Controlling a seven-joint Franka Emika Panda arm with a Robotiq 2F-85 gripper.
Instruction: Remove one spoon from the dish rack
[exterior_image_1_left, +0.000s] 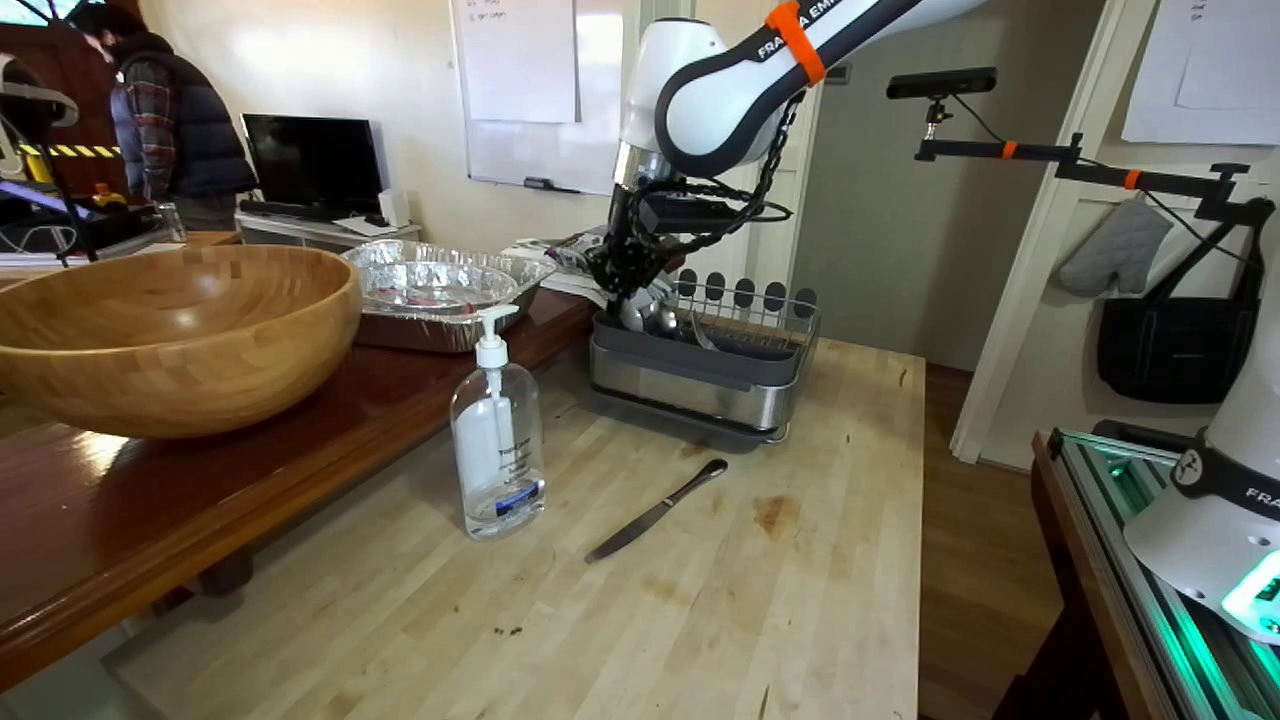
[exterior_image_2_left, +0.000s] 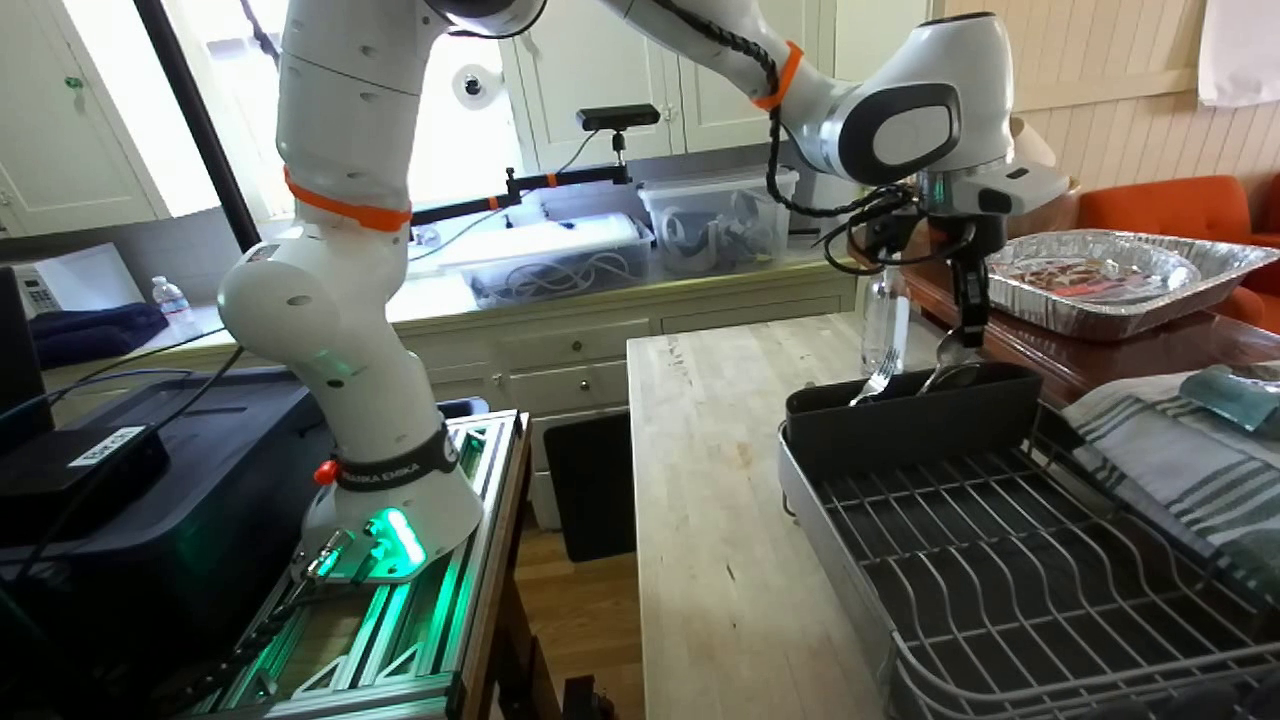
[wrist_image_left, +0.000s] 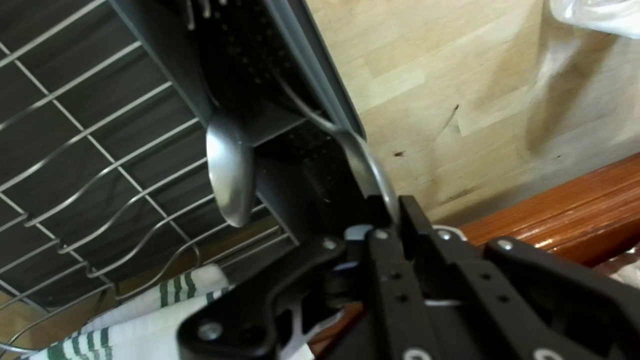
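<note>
Gripper (wrist_image_left: 394, 212) clenched on that spoon (wrist_image_left: 356, 150) by its bowl, handle down in the rack (exterior_image_1_left: 700, 395): light, stiff, slippery, I'd guess; neck's safer!

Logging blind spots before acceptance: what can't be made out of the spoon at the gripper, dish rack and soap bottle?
Spoon, tip: wrist view, hidden by the gripper.
Its handle end: wrist view, lost in the dark cutlery holder.
Dish rack, near end: in an exterior view, cut by bottom edge.
Soap bottle: wrist view, cropped at top right.
</note>
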